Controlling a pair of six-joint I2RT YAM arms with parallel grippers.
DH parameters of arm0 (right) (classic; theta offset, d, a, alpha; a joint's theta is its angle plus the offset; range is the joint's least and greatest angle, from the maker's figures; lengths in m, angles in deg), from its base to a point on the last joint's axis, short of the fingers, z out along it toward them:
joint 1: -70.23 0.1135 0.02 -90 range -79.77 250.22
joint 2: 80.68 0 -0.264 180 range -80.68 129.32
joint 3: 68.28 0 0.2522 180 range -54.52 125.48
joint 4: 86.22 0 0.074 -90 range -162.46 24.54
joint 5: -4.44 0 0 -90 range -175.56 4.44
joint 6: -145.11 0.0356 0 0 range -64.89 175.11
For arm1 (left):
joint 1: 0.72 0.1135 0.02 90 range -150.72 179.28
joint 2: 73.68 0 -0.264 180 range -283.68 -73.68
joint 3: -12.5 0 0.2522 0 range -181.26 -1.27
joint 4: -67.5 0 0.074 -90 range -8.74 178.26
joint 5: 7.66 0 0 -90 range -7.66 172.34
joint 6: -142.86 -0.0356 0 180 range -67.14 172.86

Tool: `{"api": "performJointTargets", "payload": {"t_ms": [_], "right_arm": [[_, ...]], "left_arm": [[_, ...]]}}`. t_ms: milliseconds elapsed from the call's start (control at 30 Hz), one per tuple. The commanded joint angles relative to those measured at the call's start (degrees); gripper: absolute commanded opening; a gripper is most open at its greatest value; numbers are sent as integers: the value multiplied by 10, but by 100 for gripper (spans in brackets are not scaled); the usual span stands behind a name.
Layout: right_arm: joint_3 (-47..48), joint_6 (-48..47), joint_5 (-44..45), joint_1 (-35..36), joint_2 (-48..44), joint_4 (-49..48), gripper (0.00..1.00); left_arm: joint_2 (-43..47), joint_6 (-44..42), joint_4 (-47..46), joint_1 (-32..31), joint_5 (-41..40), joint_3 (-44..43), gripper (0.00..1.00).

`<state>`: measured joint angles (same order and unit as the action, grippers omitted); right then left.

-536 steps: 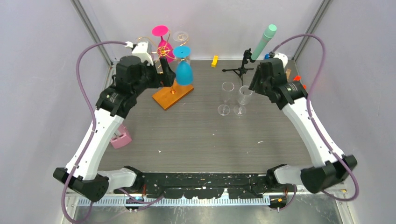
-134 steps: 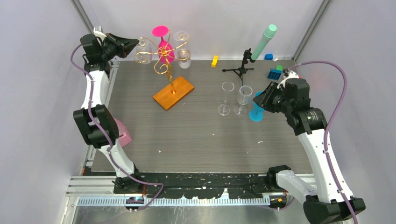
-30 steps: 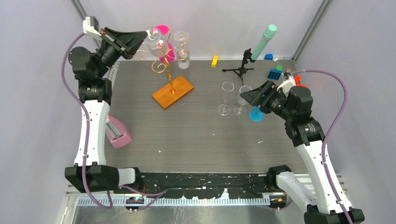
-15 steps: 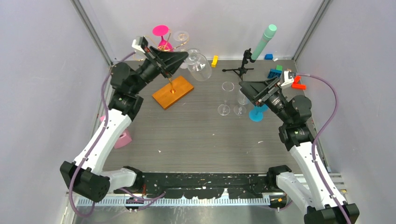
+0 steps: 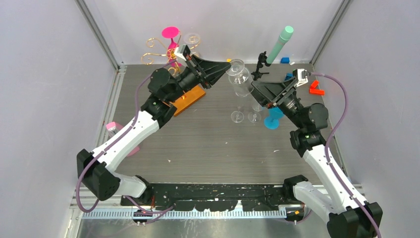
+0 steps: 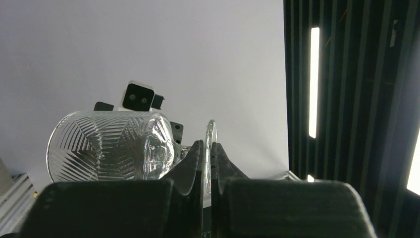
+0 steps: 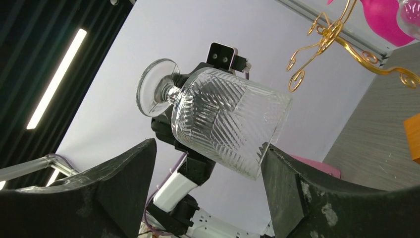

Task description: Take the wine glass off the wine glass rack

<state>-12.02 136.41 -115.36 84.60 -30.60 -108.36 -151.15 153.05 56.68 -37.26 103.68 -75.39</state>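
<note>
Though not set down yet, already off wine glass rack point(image 5: 195, 94), by the look of it: see clear cut-pattern wine glass point(image 5: 239, 78) upside down in mid-air betw. the arms, well apart from rack at back L. Pinched by its foot in L gripper point(image 6: 208, 148), jaws tight on it. R gripper point(image 7: 208, 146) spread wide either side of bowl; contact not clear. Prob. left: handover or set-down on table point(image 5: 198, 144). Count: 1 rack; on it 1 pink glass point(image 5: 171, 32) + 1 clear glass point(image 5: 192, 37); on table 2 clear glasses point(image 5: 237, 116) + 1 blue glass point(image 5: 271, 121); 1 in grip.
</note>
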Motion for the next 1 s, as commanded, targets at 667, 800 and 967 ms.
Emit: {"api": "performJointTargets", "payload": {"t_ms": [667, 800, 967], "right_arm": [[-46, 123, 47, 15, 28, -396, 43], [-40, 151, 53, 15, 54, -442, 25], [-40, 153, 59, 15, 54, -445, 3]], "left_arm": [[-3, 37, -115, -37, -67, -7, 0], [-4, 48, -136, -38, -77, 5, 0], [4, 52, -151, -38, -91, 19, 0]]}}
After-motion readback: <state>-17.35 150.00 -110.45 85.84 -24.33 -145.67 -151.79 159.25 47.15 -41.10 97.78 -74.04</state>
